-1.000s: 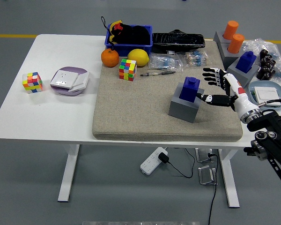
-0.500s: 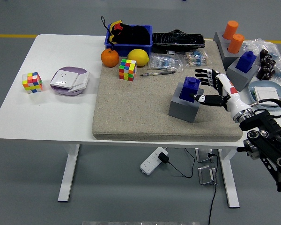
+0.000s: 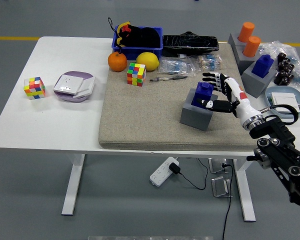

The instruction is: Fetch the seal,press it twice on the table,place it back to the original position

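Head view — blue seal (image 3: 203, 93) sat upright in its grey holder (image 3: 196, 114) on the beige mat (image 3: 140, 120). Right hand (image 3: 221, 93) was at the seal's right side, fingers spread around it — thumb at its front face, no closed grasp yet.

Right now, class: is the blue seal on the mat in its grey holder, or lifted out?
In. The blue seal sits upright in its grey holder; the right hand reaches around it, fingers spread.

Robot hand (image 3: 216, 92) around blue seal (image 3: 203, 93)
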Motion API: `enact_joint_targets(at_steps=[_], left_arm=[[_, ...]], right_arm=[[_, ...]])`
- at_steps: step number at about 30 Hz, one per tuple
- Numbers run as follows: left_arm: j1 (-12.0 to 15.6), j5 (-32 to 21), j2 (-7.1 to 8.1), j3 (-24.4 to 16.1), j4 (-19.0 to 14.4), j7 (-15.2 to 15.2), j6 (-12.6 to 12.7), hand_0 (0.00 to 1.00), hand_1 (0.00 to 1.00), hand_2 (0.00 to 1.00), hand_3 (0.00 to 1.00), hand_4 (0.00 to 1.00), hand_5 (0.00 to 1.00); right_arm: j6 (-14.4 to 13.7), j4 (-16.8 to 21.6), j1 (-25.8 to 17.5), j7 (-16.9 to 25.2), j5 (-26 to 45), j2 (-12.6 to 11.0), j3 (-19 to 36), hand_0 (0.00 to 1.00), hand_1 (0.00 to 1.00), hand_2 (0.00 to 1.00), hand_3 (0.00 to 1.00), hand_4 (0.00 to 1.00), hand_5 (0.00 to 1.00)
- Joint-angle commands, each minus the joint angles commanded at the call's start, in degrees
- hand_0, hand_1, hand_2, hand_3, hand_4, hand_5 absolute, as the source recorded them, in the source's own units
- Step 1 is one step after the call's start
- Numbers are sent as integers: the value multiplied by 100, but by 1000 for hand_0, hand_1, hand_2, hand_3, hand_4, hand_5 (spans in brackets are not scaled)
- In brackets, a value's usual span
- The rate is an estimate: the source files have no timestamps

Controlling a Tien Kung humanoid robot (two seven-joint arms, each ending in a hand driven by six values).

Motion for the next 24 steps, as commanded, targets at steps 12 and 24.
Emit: enact_joint_targets(at_steps=[12,24], left_arm=[[-2,-2,-6,9,-6,3,-8,720,695,686,724,637,226],[-6,-5,-12,20,-9,3,-15,721,696,686,723,638,226]], right_arm=[[-79,-69,10,9,-24,25,-83,702,662,680,720,752,2],[-273,-147,31,35,-51,21,-228,645,534,548,594,645,2]])
